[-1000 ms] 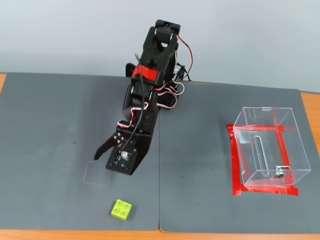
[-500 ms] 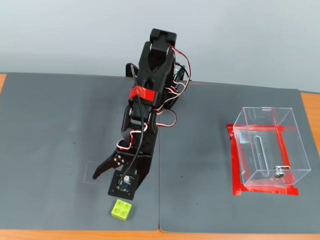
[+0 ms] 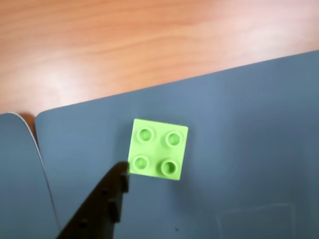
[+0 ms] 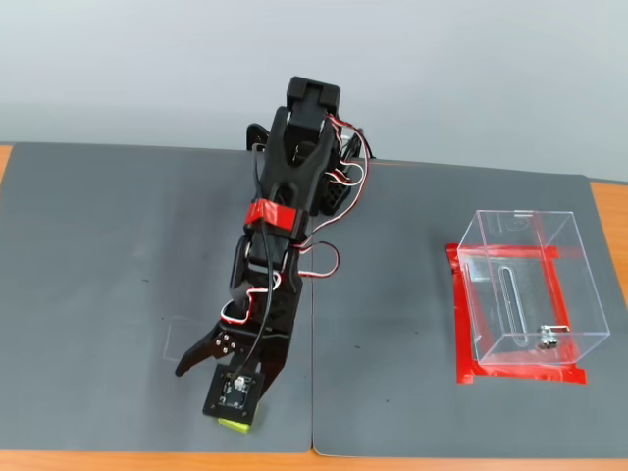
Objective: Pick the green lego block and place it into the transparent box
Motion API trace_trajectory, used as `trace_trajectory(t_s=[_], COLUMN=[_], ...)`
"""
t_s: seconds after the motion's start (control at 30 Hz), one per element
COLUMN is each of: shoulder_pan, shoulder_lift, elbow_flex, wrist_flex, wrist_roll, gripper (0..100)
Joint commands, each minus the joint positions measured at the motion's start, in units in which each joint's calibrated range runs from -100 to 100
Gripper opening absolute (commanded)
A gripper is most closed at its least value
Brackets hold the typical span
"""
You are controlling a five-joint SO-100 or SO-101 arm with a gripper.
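Note:
The green lego block (image 3: pixel 158 149) lies studs up on the grey mat, close to the mat's edge in the wrist view. In the fixed view only a lime sliver of the block (image 4: pixel 234 424) shows under the gripper's camera end, near the mat's front edge. My gripper (image 4: pixel 206 392) hovers over it, open, with one black finger (image 4: pixel 188 361) spread out to the left. In the wrist view the other finger (image 3: pixel 107 199) has its tip just beside the block's lower left corner. The transparent box (image 4: pixel 525 285) stands at the right on red tape, well apart from the arm.
Two grey mats (image 4: pixel 98 245) meet at a seam (image 4: pixel 312 373) just right of the gripper. Bare wooden table (image 3: pixel 124 45) begins right past the block. A faint rectangle outline (image 4: pixel 182 339) marks the mat left of the gripper.
The arm has stretched forward and down toward the front edge. The gripper has moved from behind the block to right over it, covering most of it in the fixed view.

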Motion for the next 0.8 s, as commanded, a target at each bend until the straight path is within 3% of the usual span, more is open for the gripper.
trace_trajectory(t_s=[0.0,0.77], shoulder_pan=[-0.6,-3.5], shoulder_lift=[1.1,11.4], elbow_flex=[-5.0,-9.7], wrist_flex=[-0.9,-0.1], wrist_roll=[1.2,1.5], gripper=[44,44])
